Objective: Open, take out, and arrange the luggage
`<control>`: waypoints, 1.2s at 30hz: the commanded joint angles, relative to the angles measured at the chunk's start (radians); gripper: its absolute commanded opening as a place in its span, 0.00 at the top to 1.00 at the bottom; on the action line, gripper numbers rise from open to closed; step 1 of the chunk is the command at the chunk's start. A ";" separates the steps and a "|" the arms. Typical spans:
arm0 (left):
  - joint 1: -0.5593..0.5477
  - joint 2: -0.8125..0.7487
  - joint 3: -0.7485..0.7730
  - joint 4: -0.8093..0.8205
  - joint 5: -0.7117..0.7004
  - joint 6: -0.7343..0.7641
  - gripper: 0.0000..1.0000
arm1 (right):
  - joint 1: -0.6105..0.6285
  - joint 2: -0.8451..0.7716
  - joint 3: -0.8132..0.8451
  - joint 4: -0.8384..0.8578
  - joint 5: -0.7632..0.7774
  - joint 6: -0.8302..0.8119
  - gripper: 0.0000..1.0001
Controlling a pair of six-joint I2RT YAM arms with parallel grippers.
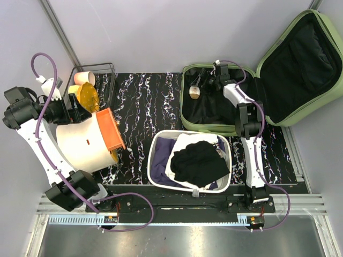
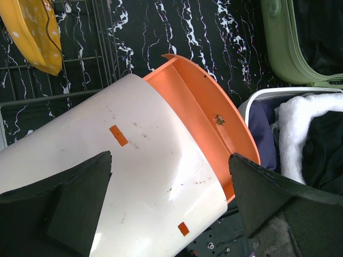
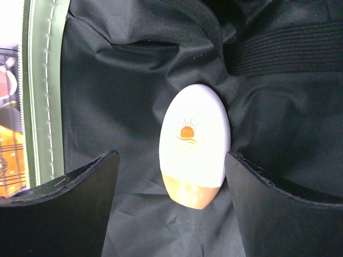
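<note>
The olive-green luggage (image 1: 209,127) lies open at the back right of the table, its lid (image 1: 329,32) leaning back and showing black lining. A white egg-shaped bottle (image 3: 194,134) with a tan cap and a sun logo lies on the lining near the left wall (image 3: 40,80). My right gripper (image 3: 171,158) is inside the luggage (image 1: 202,83). It stands open around the bottle's cap end, and the bottle is closer to the right finger. My left gripper (image 2: 170,160) hangs open over a white drum with an orange end (image 2: 150,160) at the left.
A white bin (image 1: 161,140) in front of the luggage holds black (image 1: 198,163), white and navy clothes. A wire basket (image 1: 104,72) at the back left holds a yellow item (image 1: 86,96) and a pink cup (image 1: 84,78). The drum (image 1: 80,139) lies beside the bin.
</note>
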 commanded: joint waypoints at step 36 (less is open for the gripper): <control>-0.042 0.006 0.002 0.078 -0.015 -0.043 0.06 | -0.014 0.191 0.199 -0.228 -0.455 0.135 0.11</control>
